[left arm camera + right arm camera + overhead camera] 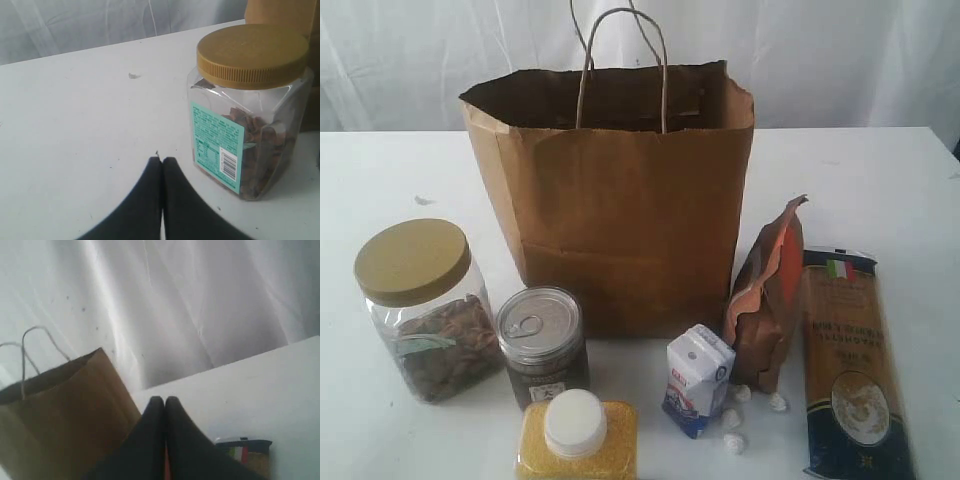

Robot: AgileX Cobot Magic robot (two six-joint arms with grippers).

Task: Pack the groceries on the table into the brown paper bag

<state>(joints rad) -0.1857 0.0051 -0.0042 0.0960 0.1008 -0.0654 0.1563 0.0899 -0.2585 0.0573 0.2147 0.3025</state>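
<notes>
The left gripper (pixel 161 159) has its two black fingers pressed flat together, pinching nothing, and hovers low over the wide white matte table (pixel 75 125). Close to its tips but apart from them stands the clear plastic jar with a ribbed gold lid (pixel 250 110). It is upright, with brown pieces inside and a teal label on its side. The right gripper (pixel 160 398) is likewise closed on nothing. Beyond it are the tall kraft-brown paper bag (pixel 55 410) and one end of the long brown-and-blue spaghetti pack (pixel 245 452).

Neither arm shows in the exterior view. There the bag stands open-mouthed mid-table, cord handles up, with every grocery in front of it. The jar is at the left and the dark round can with a pull-tab top (pixel 542 345) is just beside it. The yellow bottle with a white cap (pixel 578 440) is nearest the camera. The small white-and-blue carton (pixel 698 380) stands tilted, with a few small white lumps (pixel 732 425) by its foot. The brown-and-orange foil pouch (pixel 768 300) stands by the bag's right front corner, and the spaghetti pack lies flat at the far right.

Packing looks not yet begun, though the bag's inside is hidden. The first pick is still to come, probably the jar. That calls for the left fingers to spread wide, since the jar is broad and smooth. The jar must then be lifted above the bag's rim before it is lowered in.
</notes>
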